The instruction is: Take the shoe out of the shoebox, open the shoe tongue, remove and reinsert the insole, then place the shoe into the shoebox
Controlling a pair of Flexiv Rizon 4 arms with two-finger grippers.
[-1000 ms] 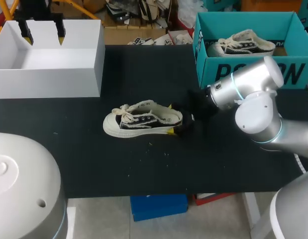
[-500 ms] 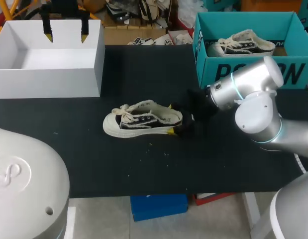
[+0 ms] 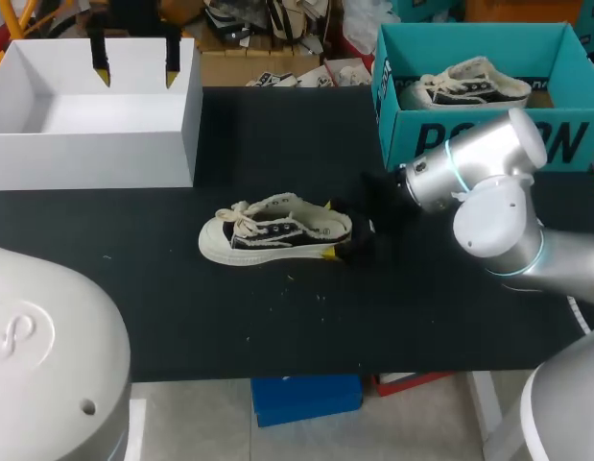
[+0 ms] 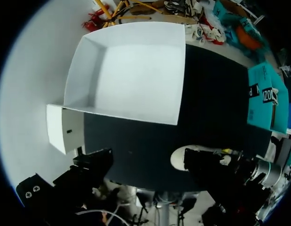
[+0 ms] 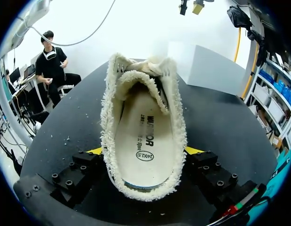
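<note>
Right tool clamps one shoe; left tool wide — second shoe in teal box.

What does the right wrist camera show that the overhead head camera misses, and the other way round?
Only the right wrist view clearly shows the insole lying inside the shoe, and the yellow-tipped fingers pressing its heel from both sides. Only the head view shows the second shoe in the teal box. Both show the shoe on the black table and the white box.
</note>
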